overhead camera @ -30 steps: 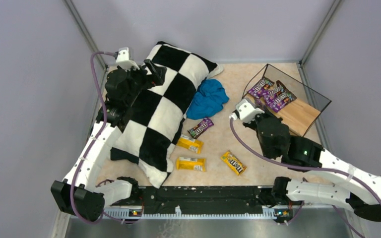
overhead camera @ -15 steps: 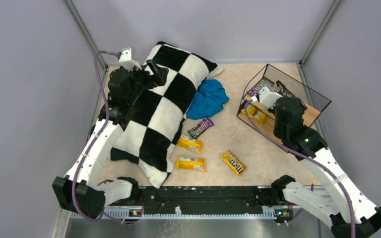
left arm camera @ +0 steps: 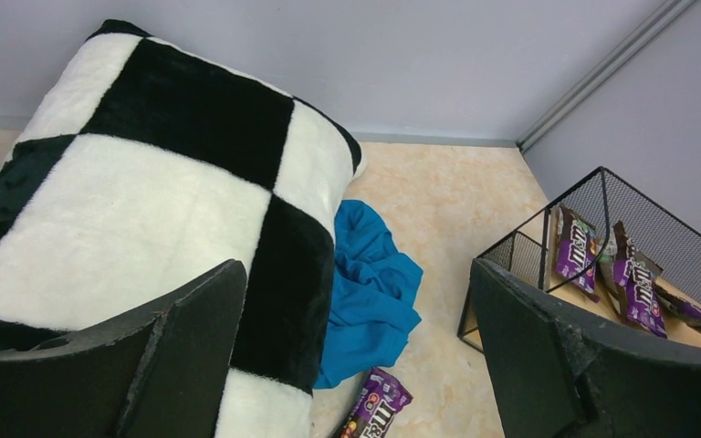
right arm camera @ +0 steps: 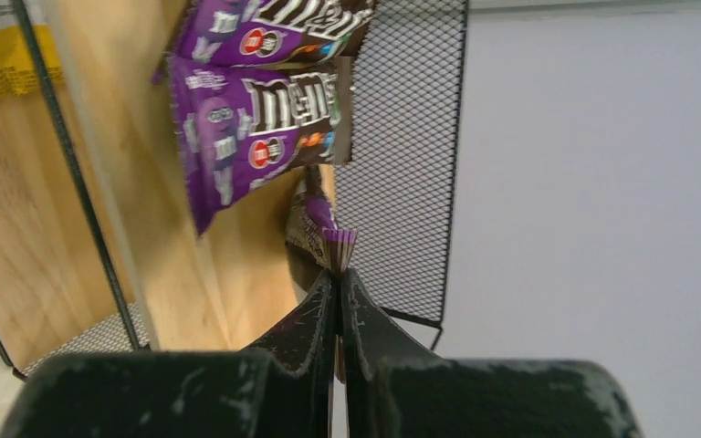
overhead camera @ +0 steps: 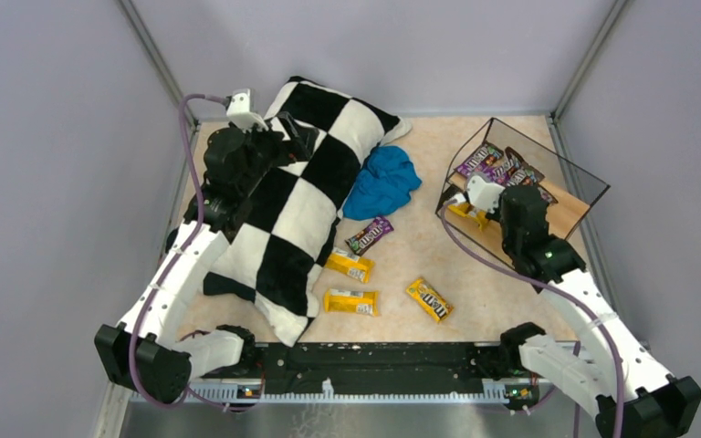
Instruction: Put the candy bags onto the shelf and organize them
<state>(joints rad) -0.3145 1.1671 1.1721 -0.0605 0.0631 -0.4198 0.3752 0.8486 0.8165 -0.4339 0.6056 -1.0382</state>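
Note:
The shelf [overhead camera: 561,212], light boards in a black wire frame, stands at the back right. Several purple candy bags [overhead camera: 497,164] lie on its top board, and a yellow one [overhead camera: 464,212] shows on the lower tier. My right gripper [right arm camera: 339,274] is shut on the edge of a purple candy bag [right arm camera: 321,230], held beside the top board [right arm camera: 237,255] by the mesh wall. Three yellow bags [overhead camera: 350,265] [overhead camera: 351,302] [overhead camera: 430,299] and one purple bag [overhead camera: 370,234] lie on the table. My left gripper [left arm camera: 356,274] hangs open and empty over the pillow.
A black-and-white checkered pillow [overhead camera: 301,201] fills the left half of the table. A crumpled blue cloth [overhead camera: 381,181] lies between it and the shelf. Grey walls close in the table on three sides.
My right arm swung from over the left end of the shelf to farther right over it, still shut on the purple bag. The left arm drifted slightly right.

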